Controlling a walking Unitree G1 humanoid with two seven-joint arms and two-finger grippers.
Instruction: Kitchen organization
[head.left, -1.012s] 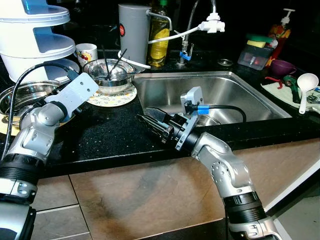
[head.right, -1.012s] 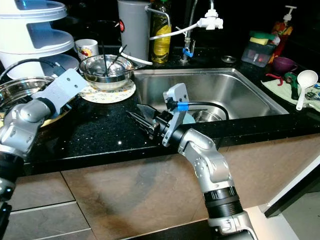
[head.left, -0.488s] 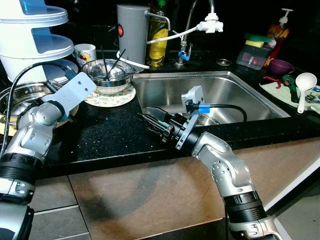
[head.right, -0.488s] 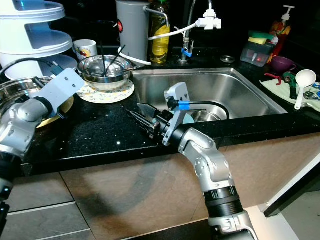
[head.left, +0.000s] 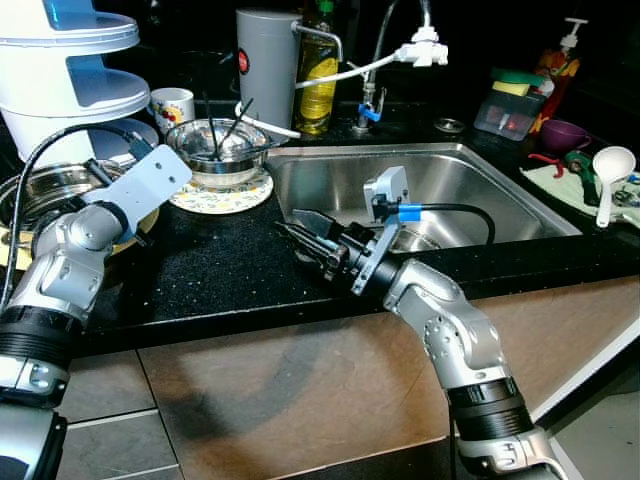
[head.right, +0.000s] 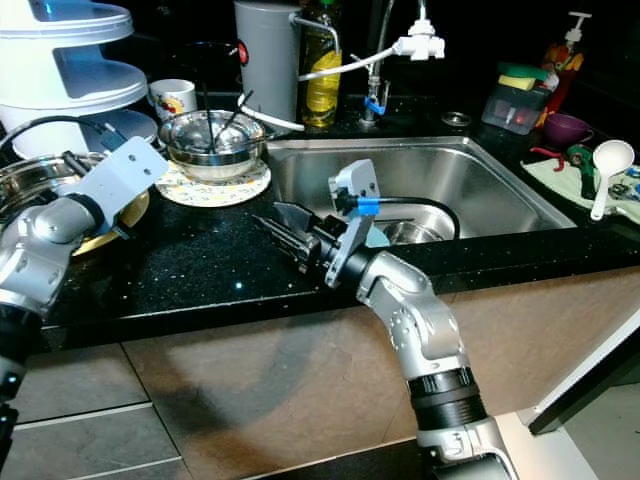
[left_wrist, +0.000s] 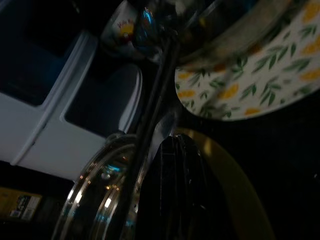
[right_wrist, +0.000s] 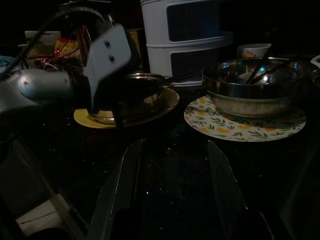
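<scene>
My right gripper (head.left: 300, 228) hovers open just above the black counter (head.left: 220, 270), left of the sink (head.left: 450, 175), its fingers pointing at the dishes. Ahead of it, a steel bowl (head.left: 218, 148) holding dark chopsticks rests on a leaf-patterned plate (right_wrist: 245, 122). My left gripper (left_wrist: 172, 170) is at the left, fingers pressed together and shut, at the rim of a yellow plate (right_wrist: 87, 119) that carries another steel bowl (head.left: 45, 190). I cannot make out anything between its fingers.
Stacked white containers (head.left: 70, 70) stand at the back left beside a mug (head.left: 172, 104). A grey jug (head.left: 267, 60), oil bottle (head.left: 318, 75) and tap (head.left: 420, 45) line the back. Right of the sink lie a white ladle (head.left: 612, 165) and a purple cup (head.left: 565, 132).
My right gripper has barely moved. The left arm has barely moved.
</scene>
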